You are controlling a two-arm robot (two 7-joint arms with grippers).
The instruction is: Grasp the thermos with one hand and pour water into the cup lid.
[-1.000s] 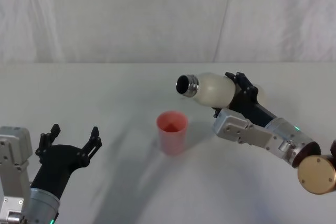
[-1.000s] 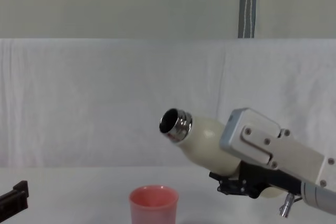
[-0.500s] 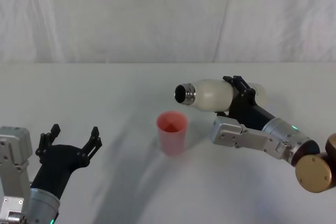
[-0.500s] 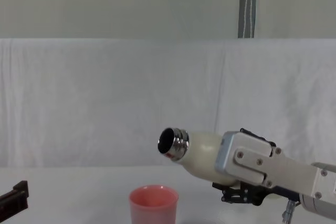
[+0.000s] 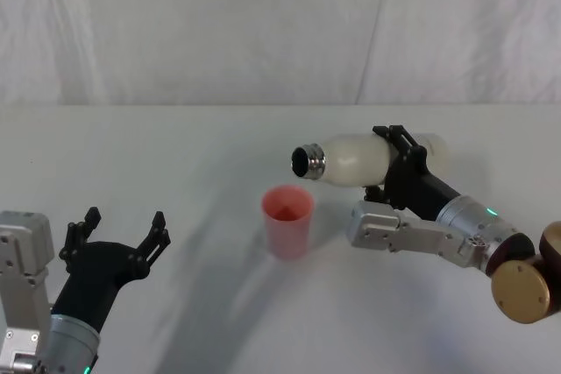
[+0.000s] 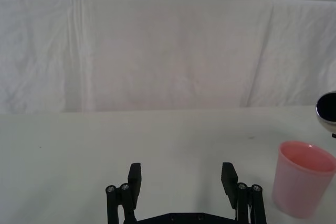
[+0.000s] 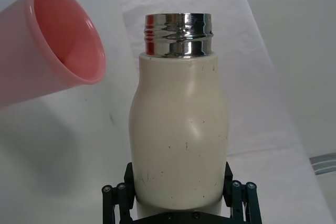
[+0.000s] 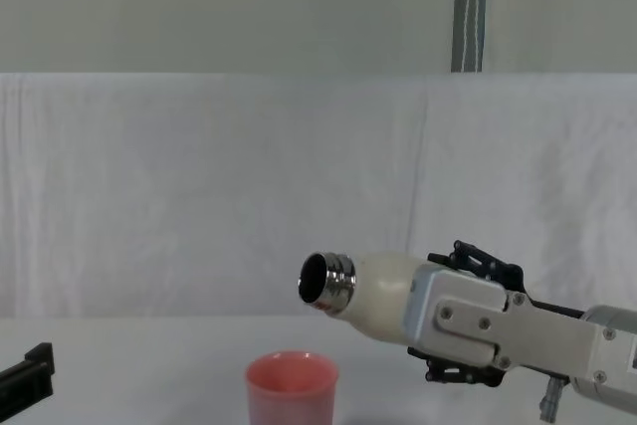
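The cream-white thermos (image 5: 359, 158) lies nearly level in the air, its steel neck (image 5: 308, 161) pointing left, above and just right of the pink cup lid (image 5: 287, 220). My right gripper (image 5: 396, 164) is shut on the thermos body. In the chest view the thermos (image 8: 373, 291) has its open mouth a little above and to the right of the cup lid's (image 8: 291, 385) rim. The right wrist view shows the thermos (image 7: 178, 135) clamped between the fingers, with the cup lid (image 7: 50, 45) beside the neck. My left gripper (image 5: 121, 232) hangs open at the lower left, apart from both.
The white table (image 5: 175, 155) carries just the cup lid. A white cloth backdrop (image 5: 263, 24) hangs behind the table's far edge. A grey pole (image 8: 469, 9) rises behind the cloth in the chest view.
My right gripper has tipped the thermos further, from mouth-up-left to nearly level, and lowered the neck toward the cup lid. The left arm has not moved.
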